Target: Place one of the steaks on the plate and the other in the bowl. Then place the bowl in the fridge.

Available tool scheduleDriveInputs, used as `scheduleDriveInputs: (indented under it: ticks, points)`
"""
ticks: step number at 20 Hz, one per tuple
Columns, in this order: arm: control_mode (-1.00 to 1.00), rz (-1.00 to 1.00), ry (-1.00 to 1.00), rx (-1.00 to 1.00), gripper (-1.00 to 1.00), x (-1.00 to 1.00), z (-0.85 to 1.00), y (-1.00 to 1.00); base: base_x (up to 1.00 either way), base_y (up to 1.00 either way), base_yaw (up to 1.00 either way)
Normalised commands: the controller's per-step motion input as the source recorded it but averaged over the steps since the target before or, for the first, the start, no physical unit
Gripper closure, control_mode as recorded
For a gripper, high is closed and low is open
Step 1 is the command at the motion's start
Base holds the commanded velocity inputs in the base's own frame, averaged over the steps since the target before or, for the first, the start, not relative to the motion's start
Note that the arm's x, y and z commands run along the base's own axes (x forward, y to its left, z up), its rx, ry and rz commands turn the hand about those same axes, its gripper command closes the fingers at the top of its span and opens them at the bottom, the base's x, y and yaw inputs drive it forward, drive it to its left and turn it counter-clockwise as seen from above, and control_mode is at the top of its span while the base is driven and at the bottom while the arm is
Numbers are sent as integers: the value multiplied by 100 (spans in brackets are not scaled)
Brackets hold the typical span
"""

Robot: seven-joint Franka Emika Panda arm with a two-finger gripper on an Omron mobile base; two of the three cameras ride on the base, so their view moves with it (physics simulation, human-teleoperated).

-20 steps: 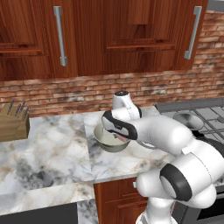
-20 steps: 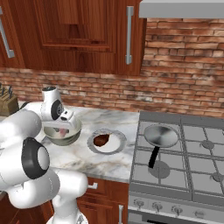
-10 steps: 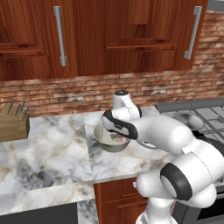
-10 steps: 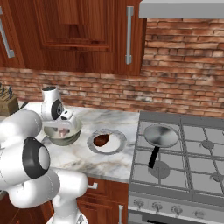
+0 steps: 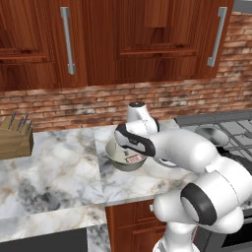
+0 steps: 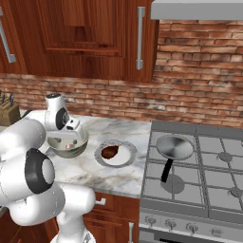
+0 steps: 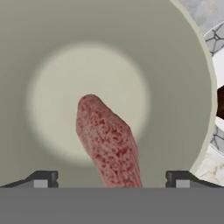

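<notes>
Steak, the pinkish-red one (image 7: 109,142), lies flat on the pale floor of the bowl (image 7: 166,65), running from the middle of the floor toward the bottom edge of the hand view, between the two finger tips. The gripper (image 7: 111,178) has its jaws spread wide, one tip (image 7: 41,179) on each side of the meat and clear of it, so nothing is pinched. In the left base view the same red steak (image 5: 134,159) shows as a small patch inside the cream-beige bowl (image 5: 118,158), with the hand hanging directly above it.

The bowl (image 6: 66,151) stands on the marble counter (image 6: 90,173), just beside the plate (image 6: 124,160). The dark brown steak (image 6: 110,152) rests on the plate's white middle, toward its left side; the plate's grey rim rings it. In the hand view a dark sliver of that brown steak (image 7: 220,101) peeks past the bowl's rim at the right edge.

Right of the plate is the gas stove (image 6: 213,166), and a small steel frying pan (image 6: 174,147) with a black handle sits on its back-left burner. A wooden knife block (image 5: 15,138) stands at the far left of the counter against the brick wall (image 5: 74,106), under the dark wooden cabinets (image 5: 123,39).
</notes>
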Motion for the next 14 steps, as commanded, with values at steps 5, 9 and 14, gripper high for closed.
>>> scheduleDriveInputs:
  ticks: [5,9,14]
  points:
    - [-100,0,-2,4,-100,-50,75,0,0,0,0]
    - [-100,0,-9,1,-100,-71,12,-4,0,0,0]
    - [-100,-7,-6,5,-100,-65,7,-86,0,0,0]
